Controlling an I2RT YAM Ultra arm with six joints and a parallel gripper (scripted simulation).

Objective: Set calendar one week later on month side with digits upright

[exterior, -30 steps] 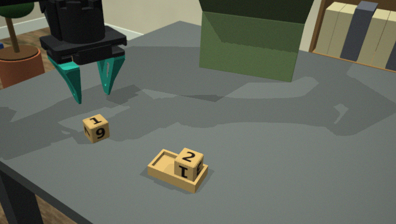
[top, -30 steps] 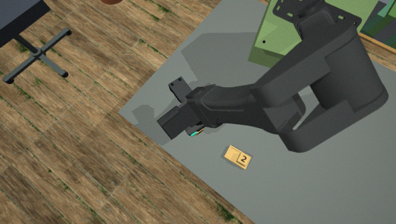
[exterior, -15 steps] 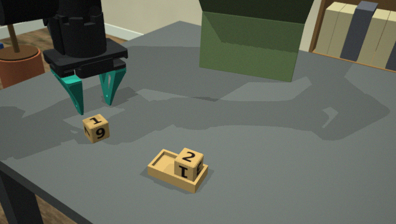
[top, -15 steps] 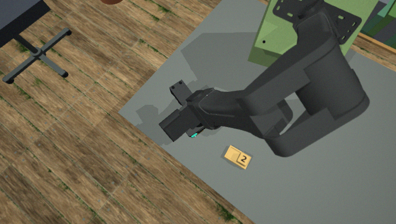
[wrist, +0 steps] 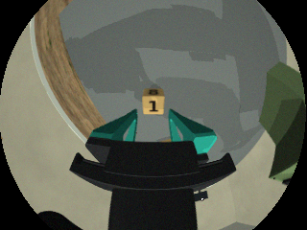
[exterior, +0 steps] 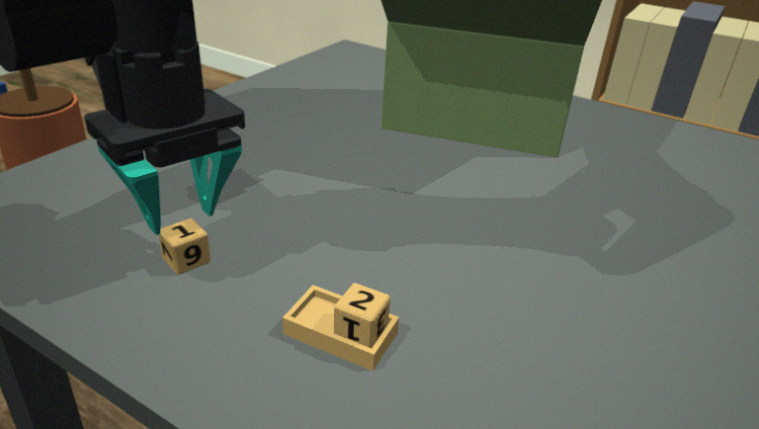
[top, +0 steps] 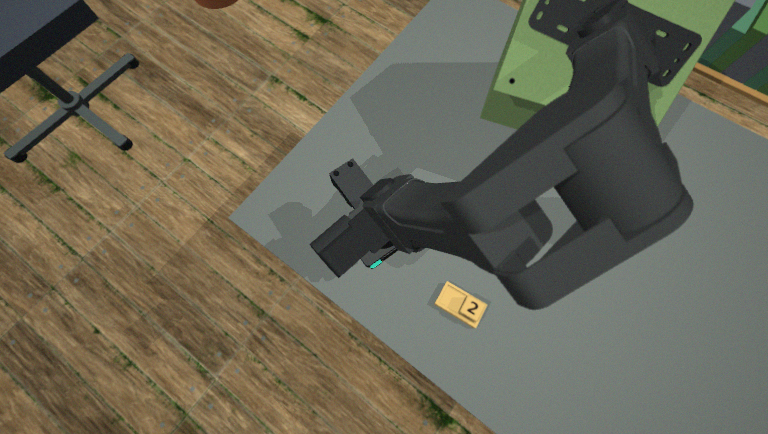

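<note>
A loose wooden cube (exterior: 184, 246) (wrist: 153, 102) stands flat on the table, left of the tray in the exterior view. It shows 1 on top, a 6 or 9 on one side and part of another digit; the wrist view shows an 8. My gripper (exterior: 184, 223) (wrist: 153, 112) is open and empty, its fingertips above and behind this cube. The wooden tray (exterior: 324, 340) (top: 451, 296) lies flat. A second cube (exterior: 361, 315) (top: 472, 308) stands in its right half, with 2 on top, an upside-down 1 and part of a 3 on its sides. The tray's left half is empty. No month name is visible.
The green block (top: 532, 67) (exterior: 475, 83) under the arm's base stands at the back of the grey table (top: 566, 372) (exterior: 503, 346). The table's edge runs past the lower left in the top and exterior views. The arm hides the loose cube in the top view.
</note>
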